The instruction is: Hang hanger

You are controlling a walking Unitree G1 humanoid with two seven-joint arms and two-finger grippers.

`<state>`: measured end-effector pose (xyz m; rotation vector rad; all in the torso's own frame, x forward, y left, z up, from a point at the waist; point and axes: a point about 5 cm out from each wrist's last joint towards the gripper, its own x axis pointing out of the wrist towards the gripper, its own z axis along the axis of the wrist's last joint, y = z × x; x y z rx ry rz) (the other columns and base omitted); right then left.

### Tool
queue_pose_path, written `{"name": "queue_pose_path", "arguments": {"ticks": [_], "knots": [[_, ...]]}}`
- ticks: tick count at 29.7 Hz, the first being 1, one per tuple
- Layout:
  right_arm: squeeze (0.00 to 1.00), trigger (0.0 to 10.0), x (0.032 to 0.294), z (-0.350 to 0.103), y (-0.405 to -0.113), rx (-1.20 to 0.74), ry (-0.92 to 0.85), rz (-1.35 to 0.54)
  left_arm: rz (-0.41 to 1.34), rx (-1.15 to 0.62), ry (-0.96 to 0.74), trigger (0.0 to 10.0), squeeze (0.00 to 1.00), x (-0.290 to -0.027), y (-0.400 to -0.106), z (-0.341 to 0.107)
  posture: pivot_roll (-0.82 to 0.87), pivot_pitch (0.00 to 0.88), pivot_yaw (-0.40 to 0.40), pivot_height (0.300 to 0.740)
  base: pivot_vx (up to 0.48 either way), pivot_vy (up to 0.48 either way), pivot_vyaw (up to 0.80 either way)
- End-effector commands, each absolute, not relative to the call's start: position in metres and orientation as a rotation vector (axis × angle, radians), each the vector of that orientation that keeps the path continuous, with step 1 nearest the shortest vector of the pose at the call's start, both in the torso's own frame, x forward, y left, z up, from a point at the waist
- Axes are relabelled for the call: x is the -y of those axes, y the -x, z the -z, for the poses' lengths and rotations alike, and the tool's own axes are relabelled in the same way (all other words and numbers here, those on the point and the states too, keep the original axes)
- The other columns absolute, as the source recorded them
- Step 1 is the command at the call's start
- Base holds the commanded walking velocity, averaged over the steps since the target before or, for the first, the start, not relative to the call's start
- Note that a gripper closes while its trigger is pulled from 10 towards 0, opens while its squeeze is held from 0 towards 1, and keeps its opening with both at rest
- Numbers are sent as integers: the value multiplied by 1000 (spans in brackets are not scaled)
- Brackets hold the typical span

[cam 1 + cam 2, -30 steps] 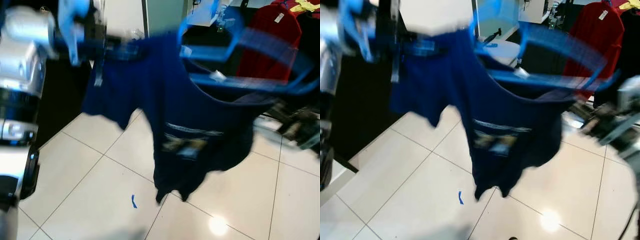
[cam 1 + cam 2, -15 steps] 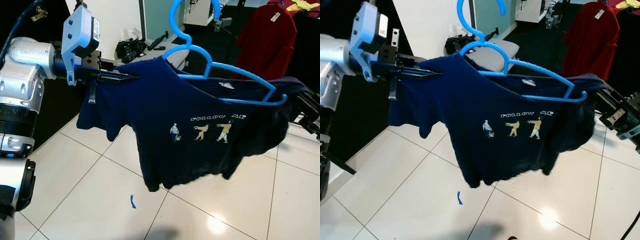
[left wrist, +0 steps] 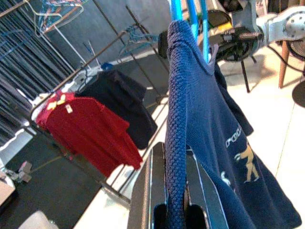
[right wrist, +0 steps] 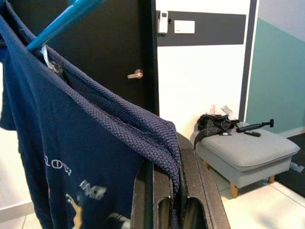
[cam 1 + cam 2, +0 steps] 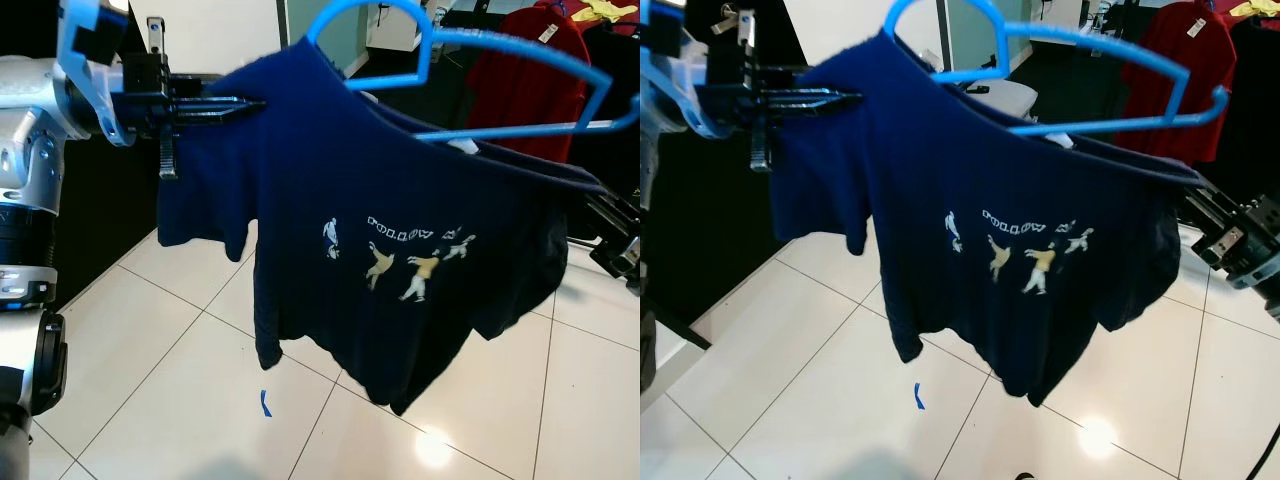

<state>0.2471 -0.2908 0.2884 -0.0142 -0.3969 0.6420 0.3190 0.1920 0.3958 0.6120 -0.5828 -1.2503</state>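
— Shirt (image 5: pixel 400 250) status?
— Spread mid-air on blue hanger (image 5: pixel 520 60), above tiled floor (image 5: pixel 150 360).
— Grips?
— Left gripper (image 5: pixel 235 105) pinching one shoulder hem, right gripper (image 4: pixel 174 191) clamping the other; presumably keeping fabric taut for hanging.

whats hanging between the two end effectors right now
The navy t-shirt is stretched between the left end effector and the right end effector, each pinching a shoulder, with the blue hanger partly inside the collar, seen in both eye views.
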Motion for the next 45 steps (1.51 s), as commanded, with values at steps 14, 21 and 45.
{"name": "queue_pose_path", "arguments": {"ticks": [14,21,45], "knots": [[0,0,292,-291,-244,420,19,-635,1188,435,-788,10000,0,-204,-324,-380,-2,149,65,740,0,0,0],[0,0,294,-293,-244,423,23,-630,1181,402,-819,10000,0,-204,-327,-374,-5,150,66,740,0,0,0],[0,0,291,-305,-271,297,209,-627,878,183,-1139,10000,0,-202,-356,-333,-22,137,32,740,0,0,0]]}}
